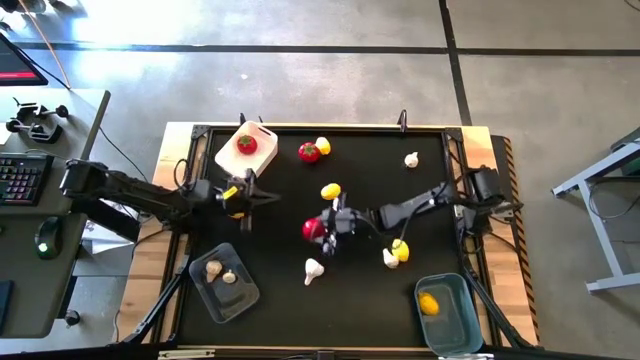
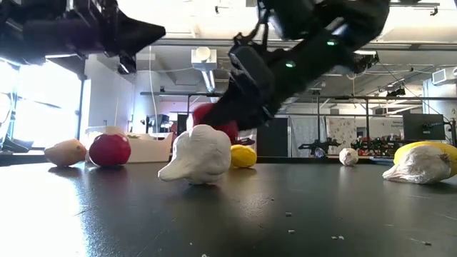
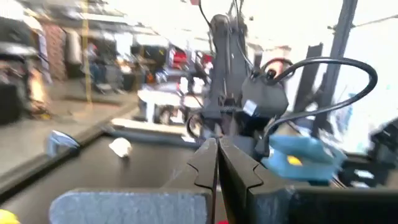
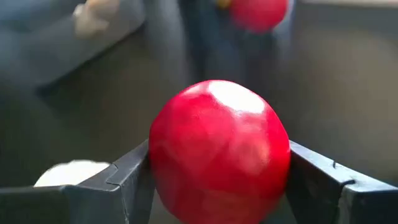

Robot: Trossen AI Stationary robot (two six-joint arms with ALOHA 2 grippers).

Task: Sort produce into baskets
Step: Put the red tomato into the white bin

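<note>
The right tool (image 1: 322,228) is above the middle of the black desk (image 1: 280,270), its 2 fingers standing on either side of a red tomato (image 4: 219,152). The right wrist view shows the fingers touching its sides. The tomato is held up off the desk, so it has already been picked up.

The left tool (image 1: 240,196) hovers near the white basket (image 1: 246,152), fingers pressed together and holding nothing. That basket has 1 tomato (image 1: 246,145) in it, so it is likely the destination for red pieces, and the left arm waits beside it, out of the way.

The clear basket (image 1: 226,283) holds 2 garlic bulbs (image 1: 213,268); the blue basket (image 1: 449,312) holds 1 lemon (image 1: 428,304). Loose pieces remain on the desk: another tomato (image 1: 309,152), a lemon (image 1: 330,191) just beyond the right tool, and a garlic bulb (image 1: 314,269) just beside it. Most sorting is still ahead.
</note>
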